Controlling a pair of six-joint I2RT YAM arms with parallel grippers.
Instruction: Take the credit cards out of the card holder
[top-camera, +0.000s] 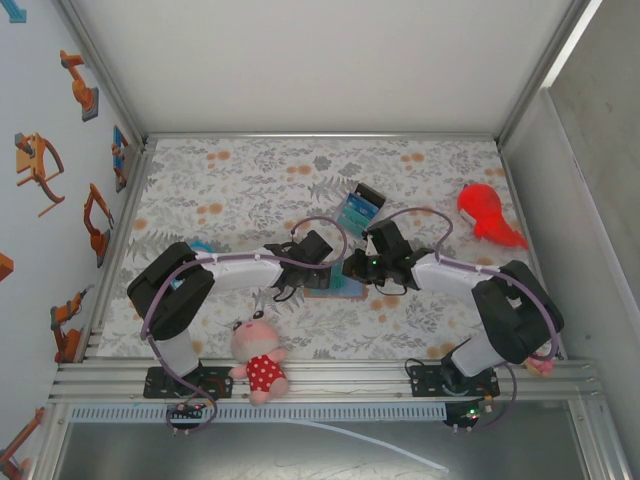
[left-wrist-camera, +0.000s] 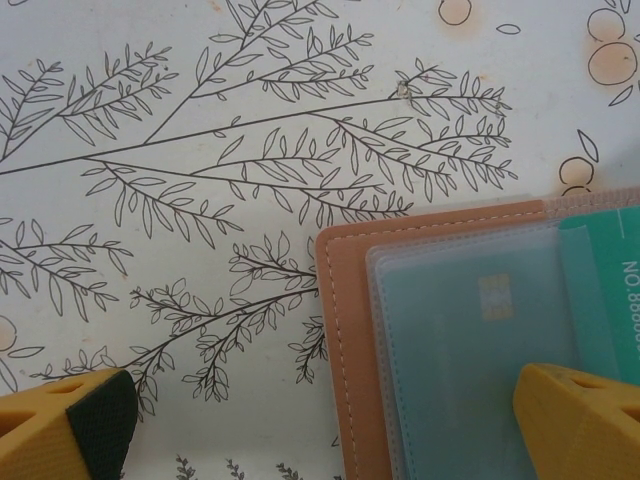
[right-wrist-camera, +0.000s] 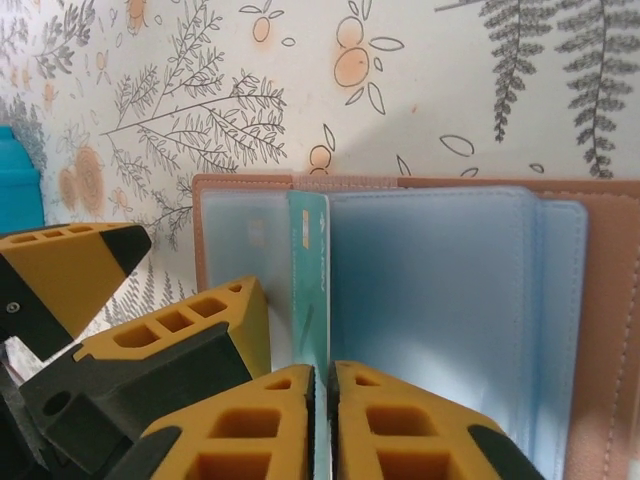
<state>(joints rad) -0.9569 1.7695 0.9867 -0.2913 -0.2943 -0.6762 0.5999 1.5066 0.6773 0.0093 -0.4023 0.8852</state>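
Observation:
The pinkish-tan card holder (right-wrist-camera: 610, 330) lies open on the floral table, its clear blue-grey sleeves (right-wrist-camera: 430, 300) fanned up. A teal credit card (right-wrist-camera: 312, 260) stands on edge between the sleeves, and my right gripper (right-wrist-camera: 322, 375) is slightly open around its near edge. My left gripper (left-wrist-camera: 320, 400) is open. Its right finger (left-wrist-camera: 580, 420) rests on a sleeve holding a pale card (left-wrist-camera: 480, 330), and its left finger (left-wrist-camera: 60, 435) is on the table beside the holder (left-wrist-camera: 350, 330). From above, both grippers (top-camera: 318, 272) (top-camera: 356, 268) meet over the holder (top-camera: 340, 290).
A black, blue and teal striped block (top-camera: 360, 208) lies just beyond the grippers. A red toy (top-camera: 487, 213) sits at the far right and a pink doll (top-camera: 258, 360) at the near edge. A teal object (right-wrist-camera: 20, 185) lies left of the holder.

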